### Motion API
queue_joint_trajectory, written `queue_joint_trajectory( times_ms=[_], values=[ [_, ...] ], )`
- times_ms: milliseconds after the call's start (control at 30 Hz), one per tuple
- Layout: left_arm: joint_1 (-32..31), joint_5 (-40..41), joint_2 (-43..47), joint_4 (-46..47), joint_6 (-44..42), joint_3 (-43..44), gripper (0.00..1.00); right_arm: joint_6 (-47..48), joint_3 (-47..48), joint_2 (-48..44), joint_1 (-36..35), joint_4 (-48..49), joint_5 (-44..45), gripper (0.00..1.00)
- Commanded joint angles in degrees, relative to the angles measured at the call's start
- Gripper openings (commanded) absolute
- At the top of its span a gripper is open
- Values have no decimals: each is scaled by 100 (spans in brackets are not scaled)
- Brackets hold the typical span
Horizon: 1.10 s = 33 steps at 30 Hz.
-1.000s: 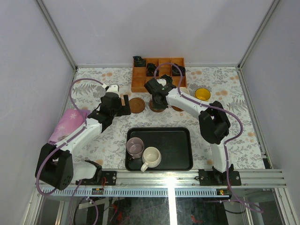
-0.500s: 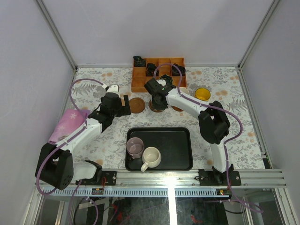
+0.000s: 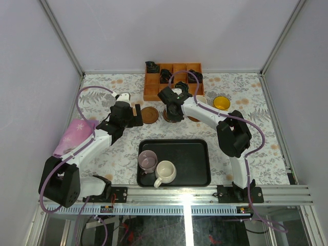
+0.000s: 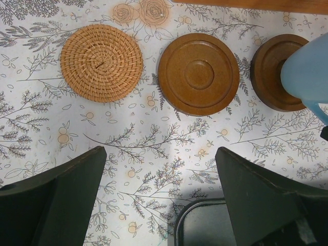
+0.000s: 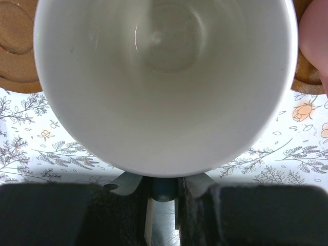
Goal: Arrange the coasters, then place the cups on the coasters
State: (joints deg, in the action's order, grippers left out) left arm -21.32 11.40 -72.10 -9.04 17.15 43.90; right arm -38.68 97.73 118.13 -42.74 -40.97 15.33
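Note:
My right gripper (image 5: 165,187) is shut on the handle of the light blue cup (image 4: 308,70), whose pale inside (image 5: 164,77) fills the right wrist view. It holds the cup over a dark brown coaster (image 4: 270,72); I cannot tell whether they touch. To the left lie a brown coaster (image 4: 198,74) and a tan woven coaster (image 4: 101,62). My left gripper (image 4: 160,154) hovers open just in front of these, nothing between its fingers. The yellow cup (image 3: 221,102) stands at the back right. A pink cup (image 5: 315,36) shows at the right edge. The mauve cup (image 3: 148,161) and white cup (image 3: 165,172) stand in the tray.
The black tray (image 3: 189,159) lies at the near middle, its corner (image 4: 205,225) just under my left gripper. An orange compartment box (image 3: 154,82) with dark bundles stands at the back. A pink cloth (image 3: 77,134) lies at the left beside the left arm.

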Motion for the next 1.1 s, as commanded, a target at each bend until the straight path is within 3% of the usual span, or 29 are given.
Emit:
queue_joint_trajectory(
  times_ms=[0, 700, 833, 1000, 1067],
  values=[
    [-23, 49, 1, 297, -36, -55, 88, -90, 97, -105, 16, 177, 73, 0],
    [-22, 55, 9, 314, -36, -71, 88, -27, 219, 49, 14, 171, -1, 2],
    [-22, 63, 7, 313, -32, -65, 88, -17, 228, 48, 12, 145, 26, 12],
    [-26, 51, 27, 323, -27, -70, 88, -22, 246, 44, 16, 142, 49, 39],
    [-26, 49, 29, 314, -36, -73, 88, -17, 246, 38, 14, 142, 55, 44]
  ],
)
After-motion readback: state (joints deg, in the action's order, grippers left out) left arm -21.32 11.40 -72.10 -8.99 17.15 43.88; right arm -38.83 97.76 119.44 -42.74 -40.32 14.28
